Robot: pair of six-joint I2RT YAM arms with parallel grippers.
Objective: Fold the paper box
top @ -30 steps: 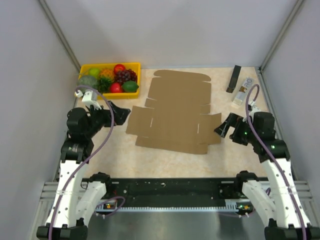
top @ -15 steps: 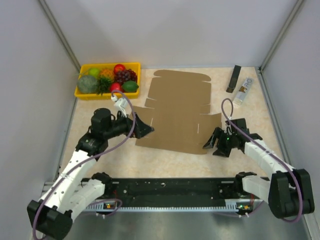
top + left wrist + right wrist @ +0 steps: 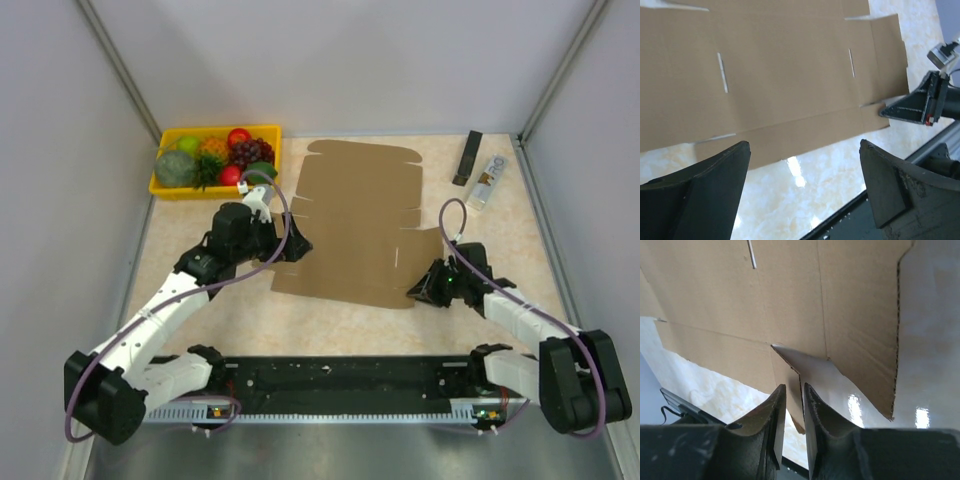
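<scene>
Matt cardbd paper box [image 3: 350, 225]; glossy marbled table [image 3: 330, 320]

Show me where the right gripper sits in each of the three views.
Top camera: the right gripper is right of centre, at the near right corner of the cardboard sheet.
Left wrist: the gripper is a black wedge at the right edge, at that same corner.
Right wrist: its own fingers are at bottom centre, with a sheet edge between them.
Shared landmark: the short slit near that corner shows in all three.

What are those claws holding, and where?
The right gripper seems to pinch the paper box by its near right corner flap; the left gripper holds nothing.
</scene>
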